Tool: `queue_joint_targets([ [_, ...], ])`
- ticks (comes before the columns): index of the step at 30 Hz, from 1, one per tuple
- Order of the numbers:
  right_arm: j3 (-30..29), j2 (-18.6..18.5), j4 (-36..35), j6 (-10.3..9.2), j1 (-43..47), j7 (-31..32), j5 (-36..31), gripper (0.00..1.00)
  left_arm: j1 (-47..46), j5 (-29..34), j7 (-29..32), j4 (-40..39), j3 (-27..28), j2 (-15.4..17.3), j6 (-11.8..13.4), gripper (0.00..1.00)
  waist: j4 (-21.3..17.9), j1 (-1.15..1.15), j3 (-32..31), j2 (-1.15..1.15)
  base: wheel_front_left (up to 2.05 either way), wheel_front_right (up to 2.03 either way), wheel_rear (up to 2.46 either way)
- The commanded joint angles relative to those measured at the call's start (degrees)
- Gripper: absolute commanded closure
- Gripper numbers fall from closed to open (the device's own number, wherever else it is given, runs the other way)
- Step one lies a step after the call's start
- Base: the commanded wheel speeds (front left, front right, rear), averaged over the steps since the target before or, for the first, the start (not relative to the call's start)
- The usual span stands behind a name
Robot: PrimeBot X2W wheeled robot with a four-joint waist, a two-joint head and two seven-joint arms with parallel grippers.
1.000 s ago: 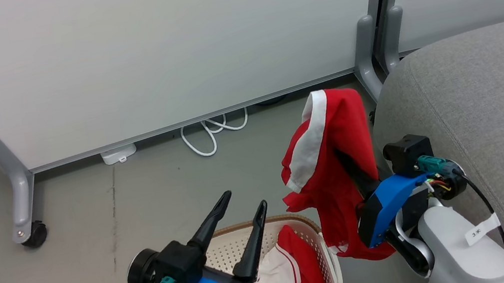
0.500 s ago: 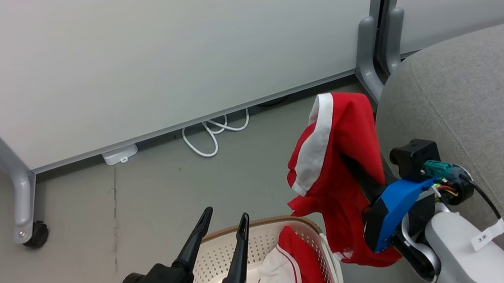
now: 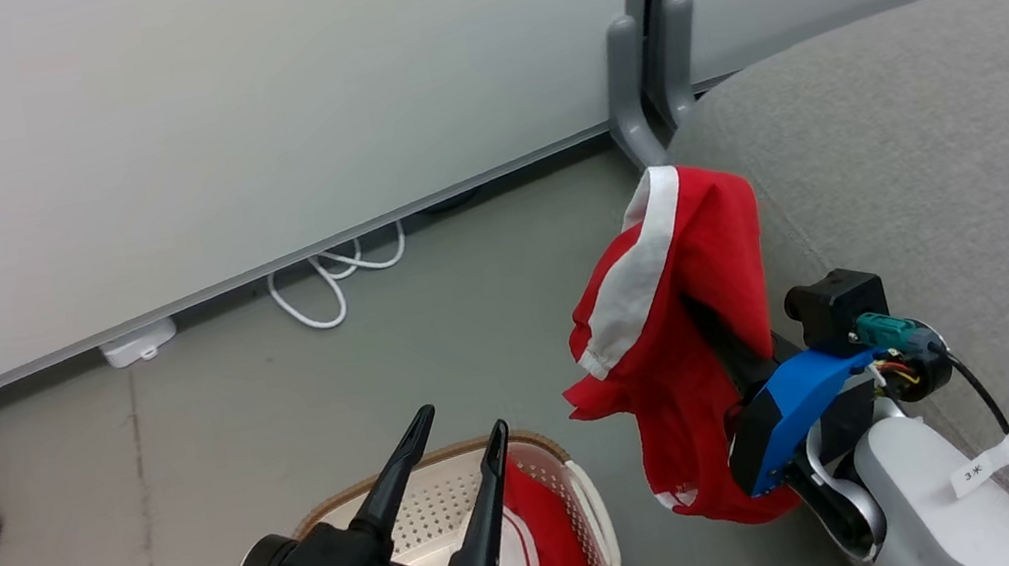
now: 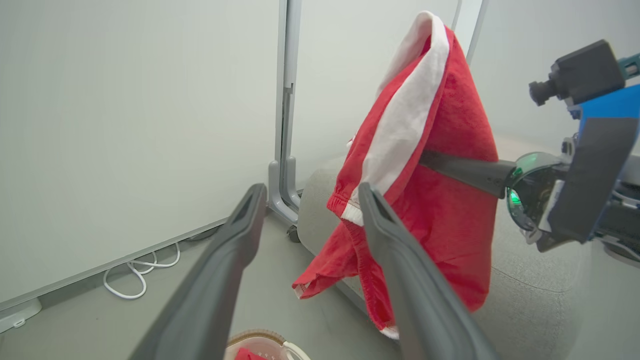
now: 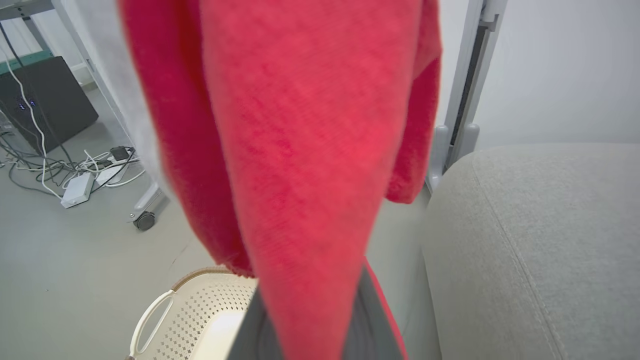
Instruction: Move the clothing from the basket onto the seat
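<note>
A red garment [image 3: 669, 297] with a white stripe is being held up in the air by the right pincer [image 3: 725, 344], which is clamped on it near the top fold. The cloth is draped down over the dark fingers, so the tips themselves can't be seen. The garment is hung right by the rounded edge of the grey sofa [image 3: 950, 152], above the floor [image 3: 229, 397], and it's not laid on the cushion yet. Whether the sofa is actually touched can't be told. In the right wrist view the fabric is seen up close and blurry.

The left pincer [image 3: 463, 421] is held over the basket [image 3: 539, 439] with its fingers spread apart and nothing between them. A second red garment [image 3: 552, 549] with white bits is bunched inside the basket, against the side nearer the sofa. The basket is parked on the floor, near the sofa but apart from it. A white cable [image 3: 333, 285] is looped on the floor by the pale partition panel [image 3: 235, 113] behind.
</note>
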Motion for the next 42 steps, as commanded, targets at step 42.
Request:
queue_joint_targets([
  [42, -2.91, -0.14, -1.07, 0.01, -2.14, -1.41, 2.26, 1.00, -2.28, 0.65, -0.27, 1.14, -0.25, 1.45, -0.05, 0.00, -18.04, 0.00, 5.29, 0.00, 0.00, 0.00, 0.00],
])
